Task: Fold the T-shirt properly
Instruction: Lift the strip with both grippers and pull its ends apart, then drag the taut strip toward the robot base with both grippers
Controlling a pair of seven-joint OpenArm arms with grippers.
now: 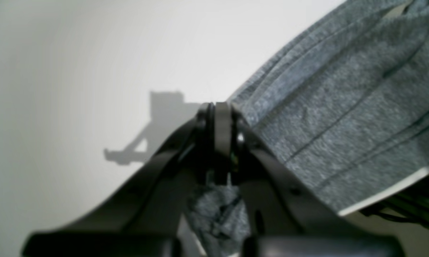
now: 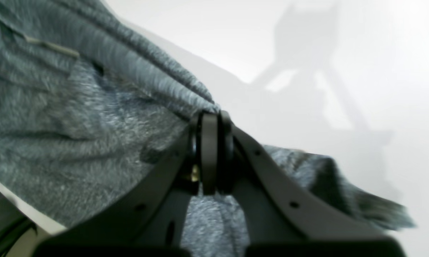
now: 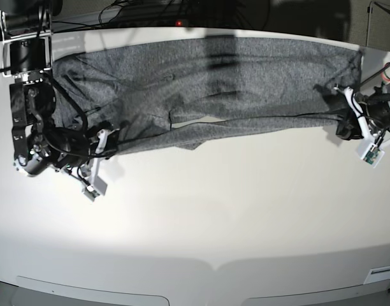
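place: robot lab | cues: white table (image 3: 201, 229), cables (image 3: 150, 13) behind, two mounted arms

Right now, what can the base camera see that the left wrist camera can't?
Only the base view shows the whole T-shirt stretched across the white table, with both arms, including the right gripper at its other end. Only the left wrist view shows, close up, the left gripper pinching a bunch of fabric. Both show grey shirt on white table.

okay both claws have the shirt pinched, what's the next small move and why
Probably lift both ends together and carry the near edge across. The left claw and right claw are each shut on the T-shirt, which lies stretched along the far edge of the table.
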